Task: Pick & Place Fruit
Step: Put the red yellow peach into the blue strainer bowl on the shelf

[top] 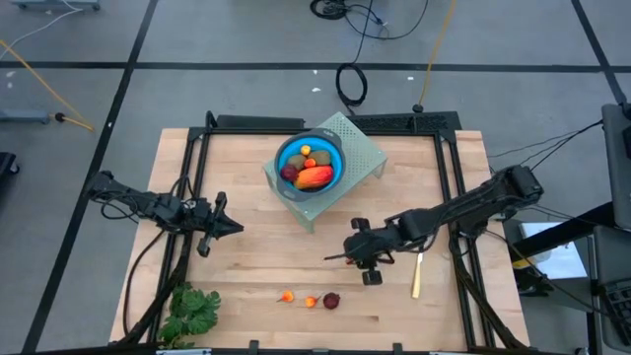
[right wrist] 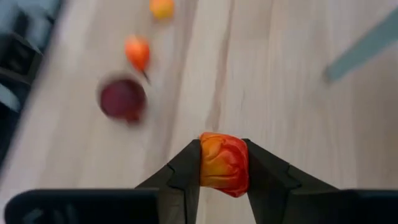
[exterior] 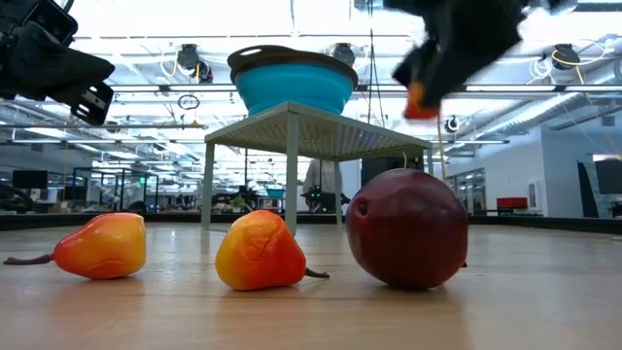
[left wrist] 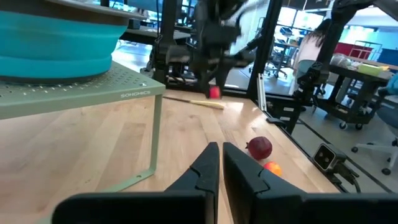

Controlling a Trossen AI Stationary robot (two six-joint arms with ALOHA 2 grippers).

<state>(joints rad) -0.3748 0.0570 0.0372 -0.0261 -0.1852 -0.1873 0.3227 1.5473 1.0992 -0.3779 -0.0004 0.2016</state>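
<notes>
A light wooden table (top: 256,266) seen from above, with two dark robot arms. The right gripper (right wrist: 223,167) hangs above the table right of centre, clamped on a small orange-red toy fruit (right wrist: 224,163) pinched between its two fingers. The left gripper (left wrist: 219,163) hovers over the left side of the table with its fingers pressed nearly together, grasping nothing.

Toward the far edge, a pale green perforated stand (top: 358,148) carries a blue bowl (top: 332,147) containing a long orange-red fruit (top: 315,177), a green-brown oval one and smaller pieces. Near the front edge lie three loose fruits in a row: two small orange ones (top: 287,295) (top: 311,302) and a dark red ball (top: 331,301). A green leafy bunch (top: 190,312) sits at the front left corner. A slim yellow-handled knife (top: 417,275) lies near the right edge.
</notes>
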